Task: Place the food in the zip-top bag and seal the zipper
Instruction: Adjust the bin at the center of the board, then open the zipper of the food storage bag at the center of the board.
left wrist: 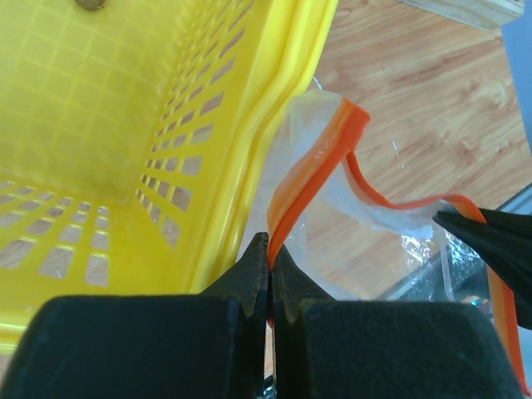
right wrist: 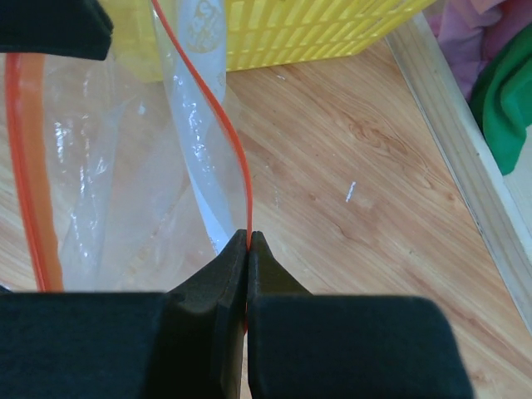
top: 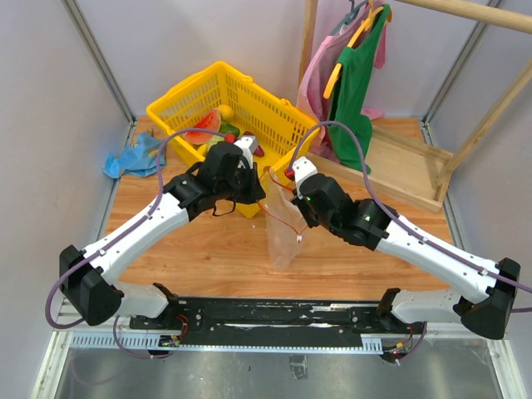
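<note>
The clear zip-top bag (top: 283,237) hangs open between my two grippers, just in front of the yellow basket (top: 249,104). My left gripper (top: 258,193) is shut on the red-orange zipper (left wrist: 312,179) at one side of the mouth, against the basket wall (left wrist: 125,125). My right gripper (top: 301,218) is shut on the zipper (right wrist: 238,158) at the other side. The bag (right wrist: 125,191) looks empty. The food lies in the basket: a red watermelon wedge (top: 202,133), a yellow-orange fruit (top: 224,110) and a green piece (top: 229,129). A dark red-purple piece also shows beside my left arm.
A blue cloth (top: 131,156) lies at the table's left edge. A wooden rack (top: 407,166) with hanging green (top: 357,75) and pink clothes stands at the back right. The basket (right wrist: 291,33) is right behind the bag.
</note>
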`<action>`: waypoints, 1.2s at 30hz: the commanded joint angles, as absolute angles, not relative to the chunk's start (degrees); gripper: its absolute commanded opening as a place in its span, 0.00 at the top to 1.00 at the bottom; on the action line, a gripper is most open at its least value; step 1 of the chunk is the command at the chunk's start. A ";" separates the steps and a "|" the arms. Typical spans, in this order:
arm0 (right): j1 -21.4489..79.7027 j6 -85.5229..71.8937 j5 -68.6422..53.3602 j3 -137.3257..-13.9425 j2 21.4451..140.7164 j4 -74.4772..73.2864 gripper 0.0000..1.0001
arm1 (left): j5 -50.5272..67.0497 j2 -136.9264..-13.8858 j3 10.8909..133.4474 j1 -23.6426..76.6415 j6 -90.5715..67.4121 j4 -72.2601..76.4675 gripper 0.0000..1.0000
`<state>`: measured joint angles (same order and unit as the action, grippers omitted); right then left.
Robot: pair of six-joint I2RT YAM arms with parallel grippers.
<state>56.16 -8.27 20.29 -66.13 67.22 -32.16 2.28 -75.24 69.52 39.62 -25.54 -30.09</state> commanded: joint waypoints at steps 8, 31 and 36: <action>55.60 -10.17 30.03 -71.58 66.24 -38.44 0.99 | 9.56 -74.23 70.62 43.42 -34.48 -23.35 1.00; 50.50 -3.34 16.75 -67.74 67.18 -26.91 0.60 | 13.75 -75.37 71.89 47.52 -31.53 -20.46 1.00; 49.31 -5.46 27.23 -68.72 68.24 -30.32 0.88 | 10.55 -74.49 71.84 47.55 -32.01 -23.06 1.00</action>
<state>51.13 -4.29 19.22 -66.92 68.25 -28.99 12.43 -76.75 71.26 47.16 -32.34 -22.46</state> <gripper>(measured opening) 0.195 0.012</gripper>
